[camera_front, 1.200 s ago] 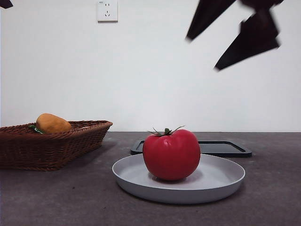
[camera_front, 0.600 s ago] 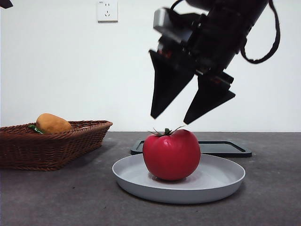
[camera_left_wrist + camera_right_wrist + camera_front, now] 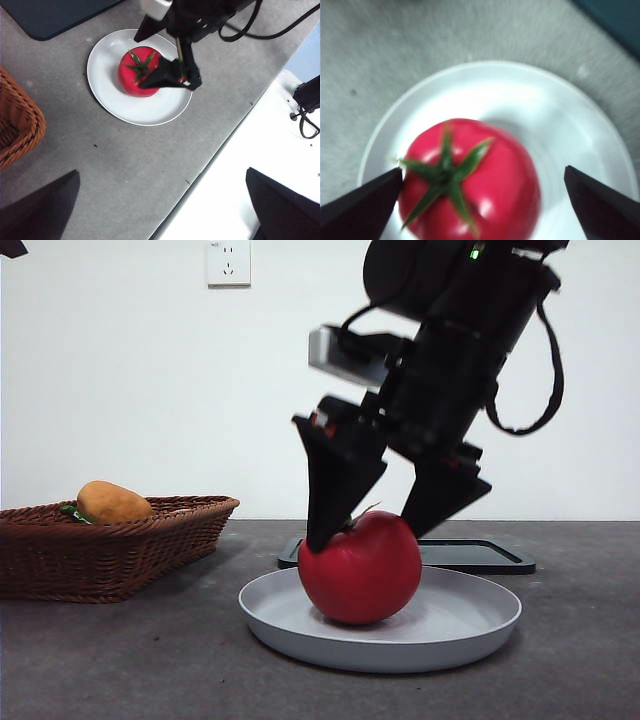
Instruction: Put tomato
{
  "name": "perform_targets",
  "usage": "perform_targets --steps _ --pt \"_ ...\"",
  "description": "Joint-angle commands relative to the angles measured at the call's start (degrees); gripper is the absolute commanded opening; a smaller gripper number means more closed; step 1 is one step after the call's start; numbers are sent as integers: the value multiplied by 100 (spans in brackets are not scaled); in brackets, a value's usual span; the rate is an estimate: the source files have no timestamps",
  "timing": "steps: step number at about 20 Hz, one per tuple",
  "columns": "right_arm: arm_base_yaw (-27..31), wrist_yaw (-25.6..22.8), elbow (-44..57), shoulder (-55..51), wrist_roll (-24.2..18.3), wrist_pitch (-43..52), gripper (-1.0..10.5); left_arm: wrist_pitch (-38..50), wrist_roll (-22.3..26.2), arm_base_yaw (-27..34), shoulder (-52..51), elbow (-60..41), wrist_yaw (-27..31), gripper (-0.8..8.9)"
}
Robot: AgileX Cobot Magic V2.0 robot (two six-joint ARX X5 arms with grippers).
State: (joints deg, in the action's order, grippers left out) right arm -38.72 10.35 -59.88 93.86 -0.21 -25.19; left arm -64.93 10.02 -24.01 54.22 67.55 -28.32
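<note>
A glossy red tomato [image 3: 360,570] with a green calyx sits on a shallow white plate [image 3: 470,625]. My right gripper [image 3: 360,538] has come down over it, open, with one jaw on each side of its upper half. The left-hand jaw in the front view touches or nearly touches the skin. The right wrist view has the tomato [image 3: 470,180] between the open jaws of the right gripper [image 3: 483,170], on the plate [image 3: 570,115]. High above the table, my left gripper [image 3: 161,172] hangs open, looking down on the tomato [image 3: 135,75], the plate [image 3: 165,107] and the right gripper [image 3: 140,62].
A brown wicker basket [image 3: 120,550] stands at the left with an orange-brown oblong item [image 3: 112,502] in it. A dark flat tray [image 3: 480,555] lies behind the plate. The basket [image 3: 15,120] and the table's front edge [image 3: 220,150] show in the left wrist view.
The right arm dropped from the top right corner to the tomato, and its open jaws now straddle it. The tomato has shifted slightly left on the plate.
</note>
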Motion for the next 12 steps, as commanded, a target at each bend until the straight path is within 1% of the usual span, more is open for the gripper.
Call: perform_targets --steps 1,5,8,12 --pt "-120 9 -107 186 -26 52 521 37 92 -17 35 146 -24 530" --pt "-166 -4 -107 214 -26 122 507 46 90 -17 35 146 -24 529" --pt "-166 -146 -107 214 -26 76 377 44 92 -17 35 146 -24 528" --pt "-166 -140 -107 214 -24 118 261 44 92 -17 35 146 -24 528"
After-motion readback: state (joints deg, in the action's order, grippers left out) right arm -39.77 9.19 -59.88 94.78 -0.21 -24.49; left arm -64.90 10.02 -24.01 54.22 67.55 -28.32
